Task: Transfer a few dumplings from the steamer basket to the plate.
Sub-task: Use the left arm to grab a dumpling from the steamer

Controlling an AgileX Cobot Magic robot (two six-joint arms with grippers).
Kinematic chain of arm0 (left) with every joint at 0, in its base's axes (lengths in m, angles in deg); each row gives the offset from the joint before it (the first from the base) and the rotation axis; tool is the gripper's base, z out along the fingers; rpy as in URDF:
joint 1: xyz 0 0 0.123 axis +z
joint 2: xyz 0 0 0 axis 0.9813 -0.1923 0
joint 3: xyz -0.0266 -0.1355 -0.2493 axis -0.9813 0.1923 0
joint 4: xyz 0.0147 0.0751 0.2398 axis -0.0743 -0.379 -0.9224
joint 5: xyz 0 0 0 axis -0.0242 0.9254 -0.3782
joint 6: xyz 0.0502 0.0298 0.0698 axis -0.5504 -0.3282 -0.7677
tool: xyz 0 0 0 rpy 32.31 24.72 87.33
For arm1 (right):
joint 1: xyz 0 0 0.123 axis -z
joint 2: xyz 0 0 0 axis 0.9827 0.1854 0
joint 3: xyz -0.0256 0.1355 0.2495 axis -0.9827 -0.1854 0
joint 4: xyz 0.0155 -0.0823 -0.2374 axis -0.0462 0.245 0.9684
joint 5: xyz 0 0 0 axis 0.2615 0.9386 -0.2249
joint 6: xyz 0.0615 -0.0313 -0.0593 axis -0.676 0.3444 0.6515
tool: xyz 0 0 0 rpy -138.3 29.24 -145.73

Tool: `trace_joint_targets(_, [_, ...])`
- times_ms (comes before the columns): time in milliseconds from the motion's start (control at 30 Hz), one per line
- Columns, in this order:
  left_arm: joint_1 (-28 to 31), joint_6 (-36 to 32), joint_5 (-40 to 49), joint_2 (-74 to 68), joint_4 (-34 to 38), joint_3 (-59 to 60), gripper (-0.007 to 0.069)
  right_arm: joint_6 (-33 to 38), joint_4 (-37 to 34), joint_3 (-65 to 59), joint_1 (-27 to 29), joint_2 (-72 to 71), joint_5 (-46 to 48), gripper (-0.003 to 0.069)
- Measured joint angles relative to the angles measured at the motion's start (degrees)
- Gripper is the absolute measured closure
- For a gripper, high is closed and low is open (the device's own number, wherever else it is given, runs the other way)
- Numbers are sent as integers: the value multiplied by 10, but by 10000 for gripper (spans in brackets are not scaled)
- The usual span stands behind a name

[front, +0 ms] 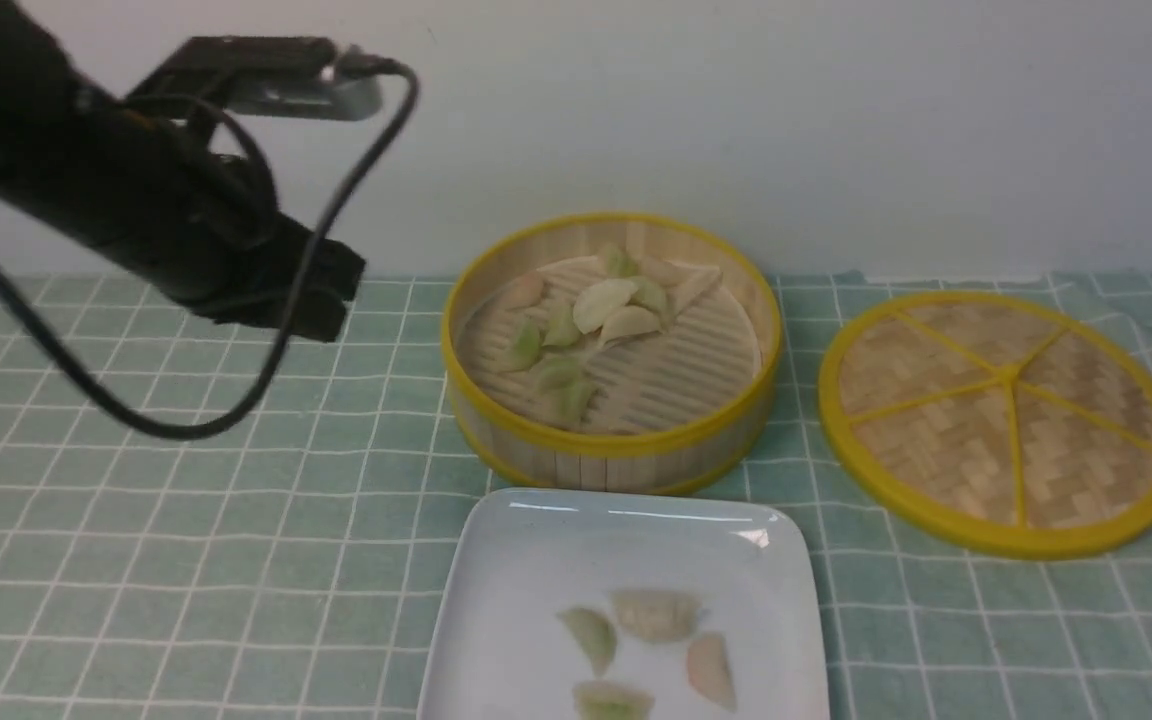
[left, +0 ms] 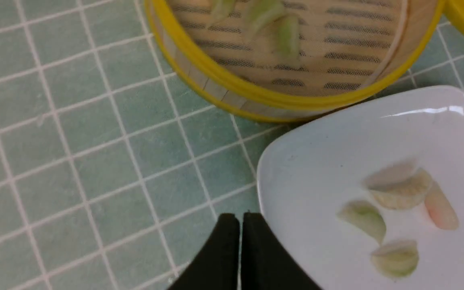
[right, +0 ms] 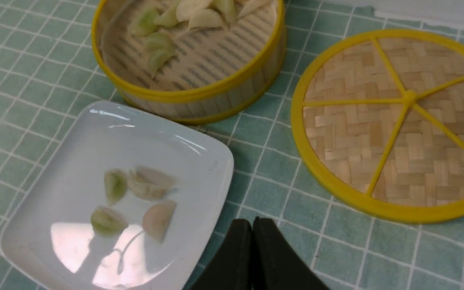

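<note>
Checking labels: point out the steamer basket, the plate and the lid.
steamer basket [front: 616, 445], front view, near side of its yellow rim.
plate [front: 536, 560], front view, bare surface by its far left corner.
lid [front: 1011, 373], front view, centre hub of its spokes.

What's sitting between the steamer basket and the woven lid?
Nothing; only bare tablecloth separates the steamer basket from the woven lid, clearest in the front view.

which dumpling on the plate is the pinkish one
The rightmost of the four: the pink dumpling, lying toward the right rim of the plate. Two of the others are pale green and one is cream.
</note>
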Motion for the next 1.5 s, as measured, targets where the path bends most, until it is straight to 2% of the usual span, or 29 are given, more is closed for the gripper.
trace_joint_targets(67, [-43, -3, -3, -58, -23, -51, 631, 7, -12, 0, 0, 17, 1, 673])
trace_joint_targets(133, [-62, -3, -3, -99, -32, -87, 631, 10, -13, 0, 0, 23, 1, 673])
trace_joint_targets(433, [-80, -11, -3, -284, -57, -259, 618, 14, -12, 0, 0, 23, 1, 673])
trace_joint_targets(500, [-82, -13, -3, -323, -65, -300, 585, 14, -12, 0, 0, 23, 1, 673])
trace_joint_targets(633, [-86, -14, -9, -392, -97, -367, 426, 14, -12, 0, 0, 23, 1, 673])
trace_joint_targets(667, [-87, -14, -13, -403, -107, -373, 382, 14, -12, 0, 0, 23, 1, 673])
trace_joint_targets(700, [-87, -14, -14, -405, -109, -373, 373, 14, -12, 0, 0, 23, 1, 673])
trace_joint_targets(733, [-88, -12, -19, -421, -124, -376, 309, 14, -12, 0, 0, 23, 1, 673])
trace_joint_targets(867, [-88, -9, -26, -440, -136, -377, 219, 14, -12, 0, 0, 23, 1, 673])
trace_joint_targets(1000, [-90, -9, -32, -446, -135, -377, 242, 14, -12, 0, 0, 23, -1, 673])
trace_joint_targets(1067, [-92, -8, -30, -449, -133, -379, 330, 14, -12, 0, 0, 23, -4, 673])
trace_joint_targets(1133, [-96, -2, -18, -449, -137, -382, 463, 14, -10, 0, 0, 23, -8, 673])
trace_joint_targets(1200, [-96, 0, 0, -447, -139, -389, 492, 14, -6, 2, 0, 23, -8, 673])
trace_joint_targets(1500, [-98, 16, 123, -331, -155, -423, 490, 14, 5, 28, 0, 23, -3, 673])
